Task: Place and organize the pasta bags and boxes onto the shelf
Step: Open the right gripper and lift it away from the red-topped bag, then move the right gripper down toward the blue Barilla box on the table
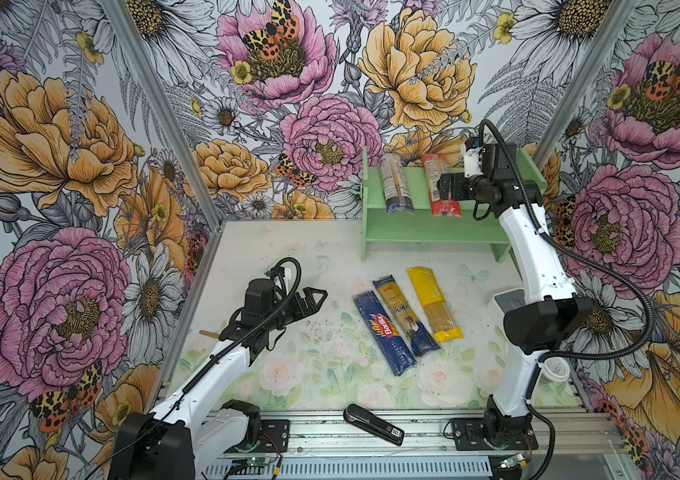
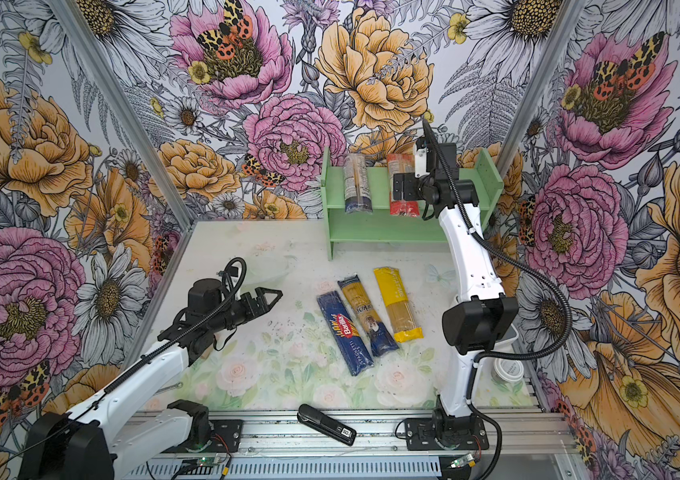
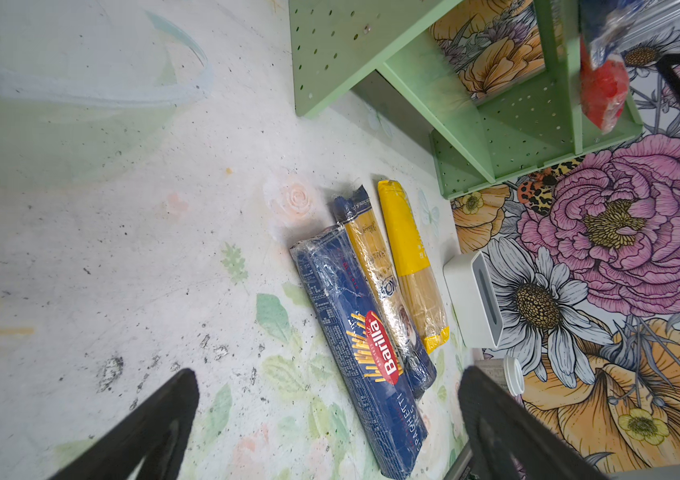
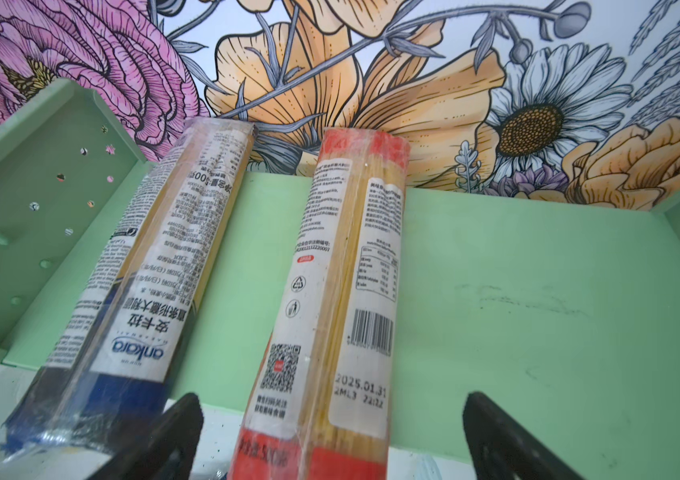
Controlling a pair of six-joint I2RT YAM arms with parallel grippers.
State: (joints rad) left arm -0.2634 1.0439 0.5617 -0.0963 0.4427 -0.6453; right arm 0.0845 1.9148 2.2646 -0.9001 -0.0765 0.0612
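Shelf (image 1: 417,227) top tier holds blue-labelled pack (image 1: 395,183), red-ended pack (image 1: 433,173).

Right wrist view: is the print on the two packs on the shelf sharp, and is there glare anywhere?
Right wrist view: mid-pack print on the red-ended pack and ankara pack reads clearly; their near ends and the black fingers are blurred. Left wrist view: the Barilla pack shows white glare streaks.

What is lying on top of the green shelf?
Two spaghetti packs lie apart on the shelf: a blue-ended pack and a red-ended pack. The lower level is mostly hidden under the top board.
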